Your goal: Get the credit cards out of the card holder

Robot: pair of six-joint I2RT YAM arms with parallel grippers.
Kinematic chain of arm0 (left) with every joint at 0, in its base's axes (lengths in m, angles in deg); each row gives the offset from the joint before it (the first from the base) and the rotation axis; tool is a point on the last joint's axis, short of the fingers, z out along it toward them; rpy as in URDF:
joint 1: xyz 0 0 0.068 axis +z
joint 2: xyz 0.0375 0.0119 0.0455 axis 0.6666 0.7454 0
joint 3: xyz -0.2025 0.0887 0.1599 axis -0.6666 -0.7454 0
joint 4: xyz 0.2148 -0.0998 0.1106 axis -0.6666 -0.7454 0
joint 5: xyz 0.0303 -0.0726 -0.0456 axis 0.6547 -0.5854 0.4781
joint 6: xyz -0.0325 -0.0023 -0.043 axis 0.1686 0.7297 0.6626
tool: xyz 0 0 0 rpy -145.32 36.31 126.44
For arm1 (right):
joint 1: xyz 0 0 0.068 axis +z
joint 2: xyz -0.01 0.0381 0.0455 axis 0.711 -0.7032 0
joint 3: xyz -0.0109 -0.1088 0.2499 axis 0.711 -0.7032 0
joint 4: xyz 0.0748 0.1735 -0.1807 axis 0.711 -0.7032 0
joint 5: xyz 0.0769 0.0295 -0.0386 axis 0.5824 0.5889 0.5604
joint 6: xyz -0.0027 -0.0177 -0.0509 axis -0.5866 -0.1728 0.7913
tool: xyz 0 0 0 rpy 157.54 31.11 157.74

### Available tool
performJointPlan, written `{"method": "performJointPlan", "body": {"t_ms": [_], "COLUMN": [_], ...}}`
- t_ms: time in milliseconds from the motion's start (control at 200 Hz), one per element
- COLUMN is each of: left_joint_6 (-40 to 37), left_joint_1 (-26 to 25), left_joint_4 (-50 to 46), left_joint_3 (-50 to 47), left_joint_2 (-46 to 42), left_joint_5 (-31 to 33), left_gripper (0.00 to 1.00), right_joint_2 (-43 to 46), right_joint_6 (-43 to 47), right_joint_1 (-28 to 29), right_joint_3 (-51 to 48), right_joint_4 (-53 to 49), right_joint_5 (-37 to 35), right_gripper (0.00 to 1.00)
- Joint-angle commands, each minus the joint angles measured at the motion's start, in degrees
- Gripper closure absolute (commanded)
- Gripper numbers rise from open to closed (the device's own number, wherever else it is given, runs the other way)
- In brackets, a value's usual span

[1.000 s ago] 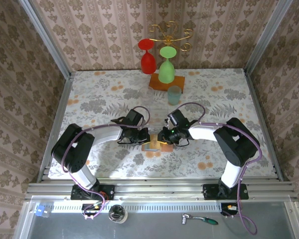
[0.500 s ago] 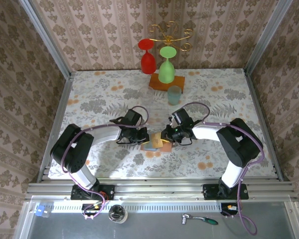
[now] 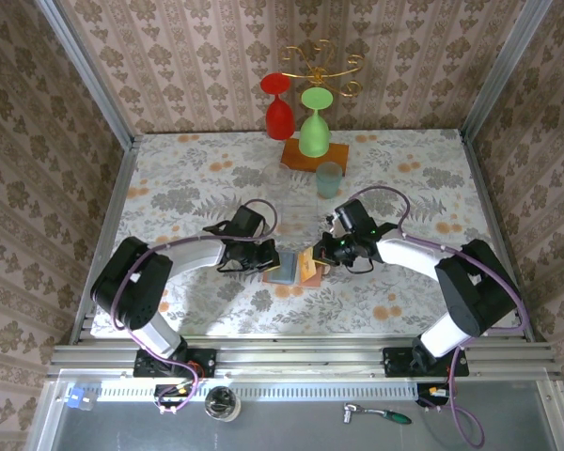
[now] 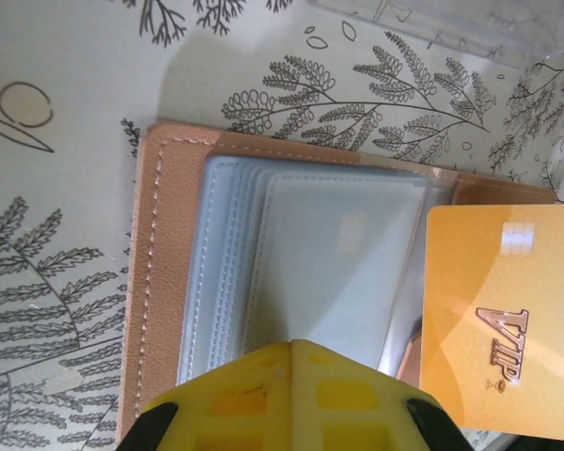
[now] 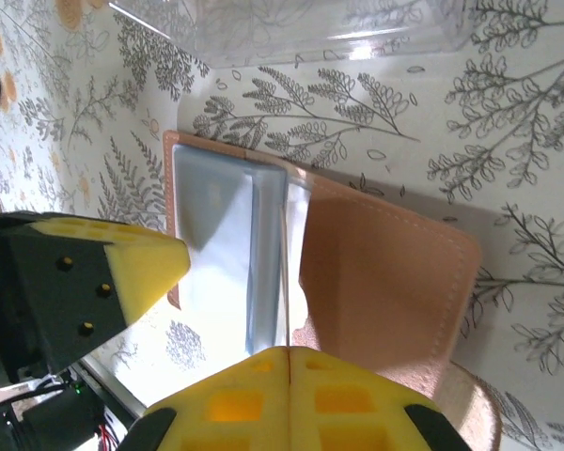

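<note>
Lying open on the table (image 4: pixel 56 56), the card holder (image 4: pixel 160 282) is sitting directly ahead of the left gripper (image 4: pixel 291 366), whose closed fingers appear to be pressing on its grey-blue pocket panels (image 4: pixel 338 254). The right gripper (image 5: pixel 289 362), facing from the opposite side, is pinching one orange credit card (image 4: pixel 493 310) between shut fingers. By this view one card is leaving the holder and at least one more, showing faintly through the pocket, is awaiting removal; counted: one holder, one orange card.
</note>
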Motion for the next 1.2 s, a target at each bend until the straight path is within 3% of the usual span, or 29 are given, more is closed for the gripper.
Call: {"method": "performJointPlan", "body": {"t_ms": [0,210,675,905,1195], "left_joint_6": [0.99,-1.12,1.17,1.19,1.52], "left_joint_1": [0.54,1.19,1.0,1.58,2.75], "left_joint_4": [0.12,-4.77,1.59,0.62,-0.74], "left_joint_3": [-0.86,-1.77,-4.99,-5.42,-5.78], "left_joint_2": [-2.79,-5.08,-0.96,-3.2,-6.61], "left_joint_5": [-0.19,5.34,2.26,3.08,4.06], "left_gripper": [1.0,0.99,0.99,0.98,0.98], "right_joint_2": [2.22,3.23,-1.31,-5.86,-12.67], "right_joint_6": [3.08,9.2,26.45,43.08,74.98], "right_joint_1": [-0.15,-0.14,-0.1,-0.05,-0.06], "right_joint_3": [3.02,7.26,20.49,28.1,38.81], "right_joint_4": [-5.23,-10.98,-19.75,-24.27,-34.84], "right_joint_5": [-2.29,-4.52,-8.19,-7.93,-10.63], "right_gripper": [0.94,0.96,0.98,0.98,1.0]}}
